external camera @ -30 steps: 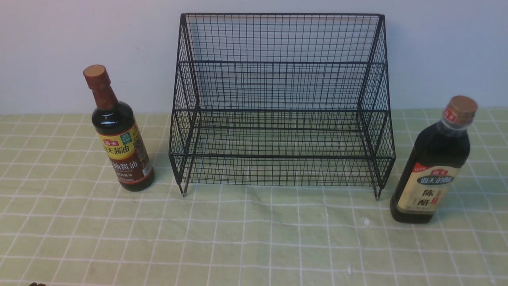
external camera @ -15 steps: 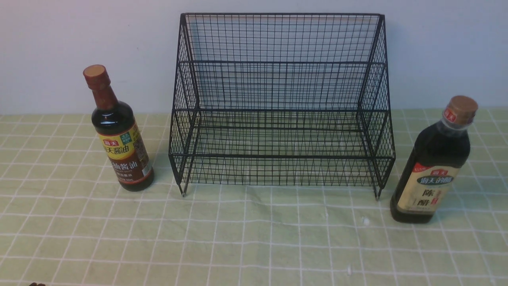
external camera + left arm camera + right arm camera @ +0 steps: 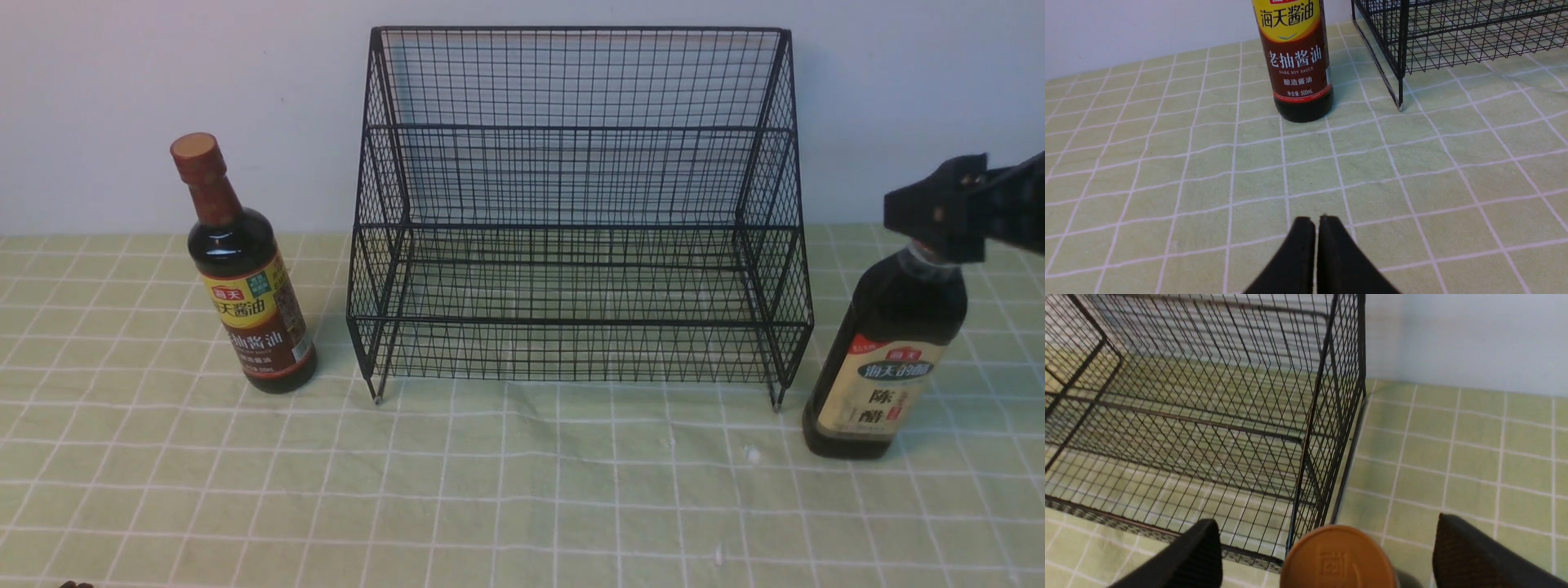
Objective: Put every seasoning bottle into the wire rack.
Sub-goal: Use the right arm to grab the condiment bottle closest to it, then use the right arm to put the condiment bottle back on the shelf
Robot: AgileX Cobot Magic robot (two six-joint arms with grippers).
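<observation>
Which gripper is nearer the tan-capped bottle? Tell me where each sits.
Right. The right gripper is at the top of the tan-capped bottle, jaws open either side of its cap. The left gripper is shut, far across the table, facing the red-capped bottle.

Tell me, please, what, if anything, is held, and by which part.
Nothing is held: the right gripper is open around the tall bottle's cap, the left gripper shut and empty.

A plain, pale grey-white wall point(image 3: 163, 82) runs across the back, evenly lit and carrying only soft shadows. Below it, the desk point(image 3: 522, 523) is covered by a light green cloth point(image 3: 147, 457) with a white grid, slightly rippled. A few small white specks point(image 3: 753, 456) lie toward the right.
</observation>
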